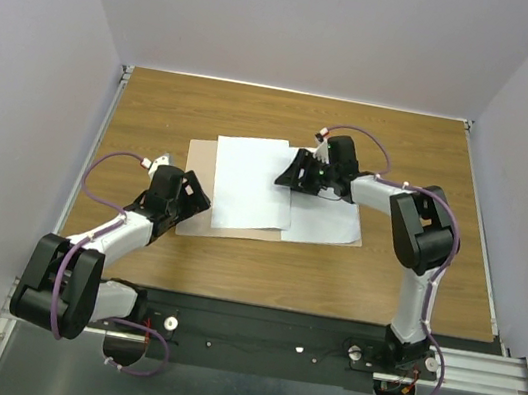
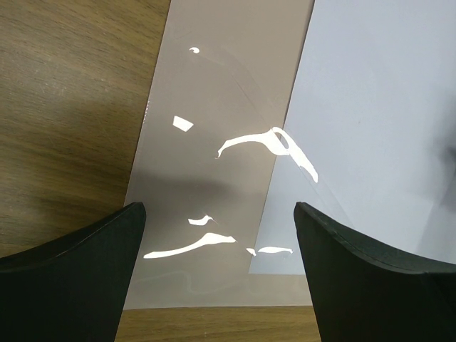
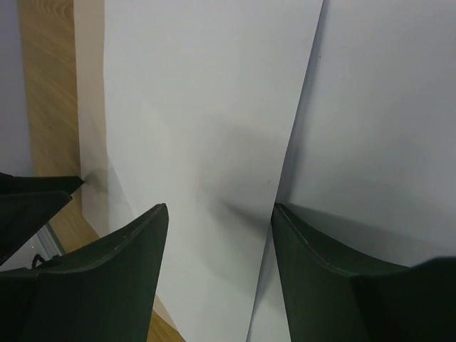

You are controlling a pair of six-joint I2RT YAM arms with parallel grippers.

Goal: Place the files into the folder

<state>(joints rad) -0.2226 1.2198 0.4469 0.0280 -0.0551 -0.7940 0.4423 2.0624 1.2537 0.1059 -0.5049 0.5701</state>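
Two white sheets (image 1: pixel 251 183) overlapping on pinkish-tan folder (image 1: pixel 200 169), table (image 1: pixel 157 109); left gripper (image 1: pixel 201 199) wide open, empty; right gripper (image 1: pixel 286 173) parted, straddling upper sheet's edge.

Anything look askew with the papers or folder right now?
Yes. The left sheet lies tilted, overlapping the right sheet and poking past the far edge of the folder. The two sheets sit fanned out rather than squared up on it.

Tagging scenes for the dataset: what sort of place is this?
Probably a lab robot test cell, not an office: a wood-grain table boxed in by plain white panels, with a metal mounting rail along its near edge.
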